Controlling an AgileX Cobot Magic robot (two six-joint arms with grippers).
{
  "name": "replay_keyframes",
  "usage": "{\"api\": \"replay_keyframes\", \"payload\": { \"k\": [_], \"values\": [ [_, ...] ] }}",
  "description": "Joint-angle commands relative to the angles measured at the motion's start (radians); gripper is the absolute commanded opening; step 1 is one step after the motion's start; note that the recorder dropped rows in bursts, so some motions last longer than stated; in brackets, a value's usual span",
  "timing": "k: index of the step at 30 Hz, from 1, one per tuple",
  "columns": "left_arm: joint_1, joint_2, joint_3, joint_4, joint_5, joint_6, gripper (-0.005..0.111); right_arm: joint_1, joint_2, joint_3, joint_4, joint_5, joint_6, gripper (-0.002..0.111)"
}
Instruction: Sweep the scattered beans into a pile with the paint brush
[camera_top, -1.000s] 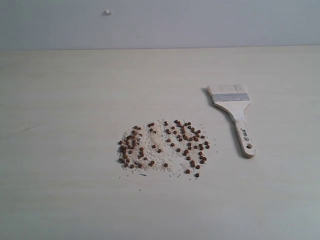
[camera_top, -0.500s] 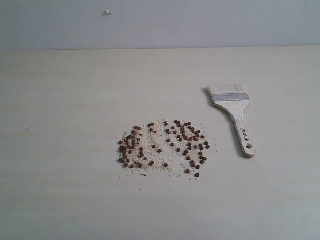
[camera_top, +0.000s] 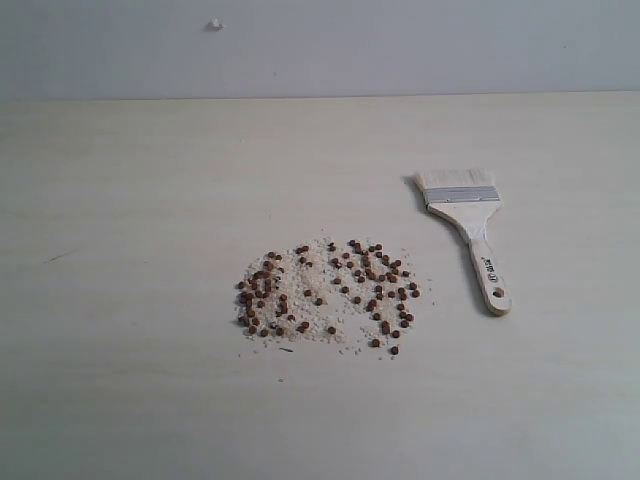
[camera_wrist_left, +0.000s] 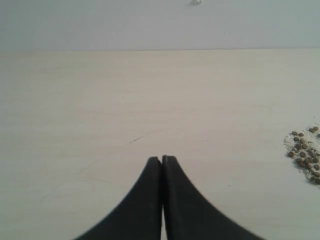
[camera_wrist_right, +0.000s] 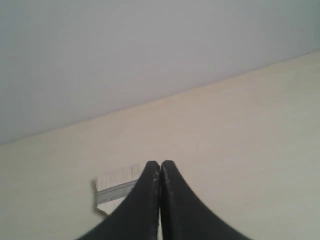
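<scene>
Reddish-brown beans (camera_top: 330, 292) lie scattered among whitish crumbs on the pale table, near the middle of the exterior view. Their edge also shows as beans (camera_wrist_left: 304, 155) in the left wrist view. The paint brush (camera_top: 468, 228) lies flat to their right, bristles pointing away, handle hole toward the front. No arm appears in the exterior view. My left gripper (camera_wrist_left: 161, 158) is shut and empty over bare table, well apart from the beans. My right gripper (camera_wrist_right: 160, 163) is shut and empty, hovering with the paint brush (camera_wrist_right: 116, 186) partly hidden behind its fingers.
The pale wooden table (camera_top: 140, 200) ends at a grey wall behind. A thin dark scratch (camera_top: 58, 256) marks the table at the left. A small white speck (camera_top: 214, 24) sits on the wall.
</scene>
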Motion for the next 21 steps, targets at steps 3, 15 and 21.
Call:
{"api": "replay_keyframes", "payload": {
  "k": [3, 15, 21],
  "values": [
    [0.003, -0.007, 0.003, 0.004, -0.009, 0.000, 0.000, -0.006, 0.434, -0.459, 0.000, 0.510, -0.145, 0.000],
    [0.003, -0.007, 0.003, 0.004, -0.009, 0.000, 0.000, 0.083, 0.860, -0.779, -0.058, 0.952, -0.222, 0.000],
    [0.003, -0.007, 0.003, 0.004, -0.009, 0.000, 0.000, 0.217, 0.983, -0.779, -0.055, 0.827, -0.217, 0.002]
  ]
}}
